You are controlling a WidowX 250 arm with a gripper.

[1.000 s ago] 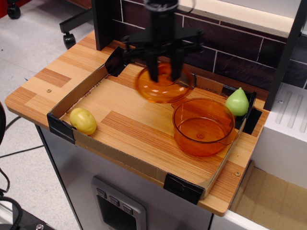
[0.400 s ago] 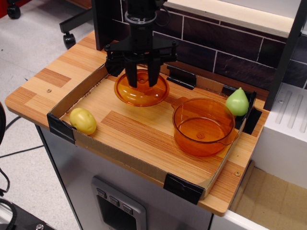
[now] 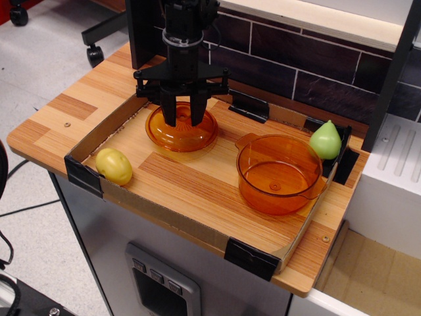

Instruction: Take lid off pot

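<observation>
A wooden table top (image 3: 72, 108) carries a shallow cardboard tray (image 3: 197, 227) with black corner clips (image 3: 250, 258) holding its low walls together. At about 8 o'clock inside the tray lies a yellow toy fruit (image 3: 114, 166), perhaps a lemon or potato, resting against the left corner. At roughly 2 o'clock a green toy pear (image 3: 325, 140) stands upright against the right corner. Behind the table, at 12 o'clock, runs a dark brick-patterned wall (image 3: 296, 52). At 10 o'clock, on the grey floor, sits an office chair base (image 3: 99, 39) with castors. A white cabinet (image 3: 388, 184) stands at 3 o'clock.
</observation>
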